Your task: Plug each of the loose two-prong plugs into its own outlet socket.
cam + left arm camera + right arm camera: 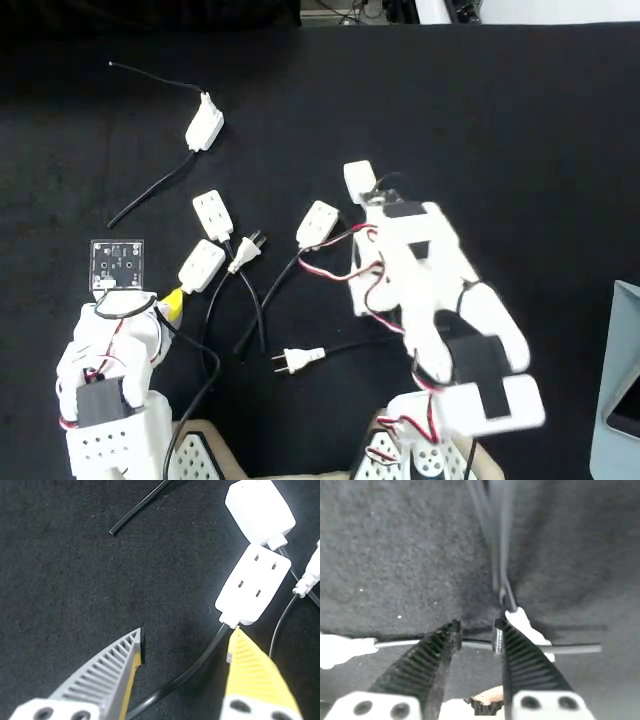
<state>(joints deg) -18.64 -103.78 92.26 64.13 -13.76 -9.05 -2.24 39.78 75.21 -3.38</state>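
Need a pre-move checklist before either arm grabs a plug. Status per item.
1. Left gripper open: ok, fingers apart, nothing held.
2. Left gripper on a plug: not ok, it straddles the black cable just off an outlet socket.
3. That socket's slots free: ok, all empty.
4. Right gripper open: only partly, a thin cable crosses between its fingers.
5. Right gripper's target is a plug: cannot tell.
6. Loose plugs accessible: ok, the upper plug and the lower plug lie unplugged on the table.
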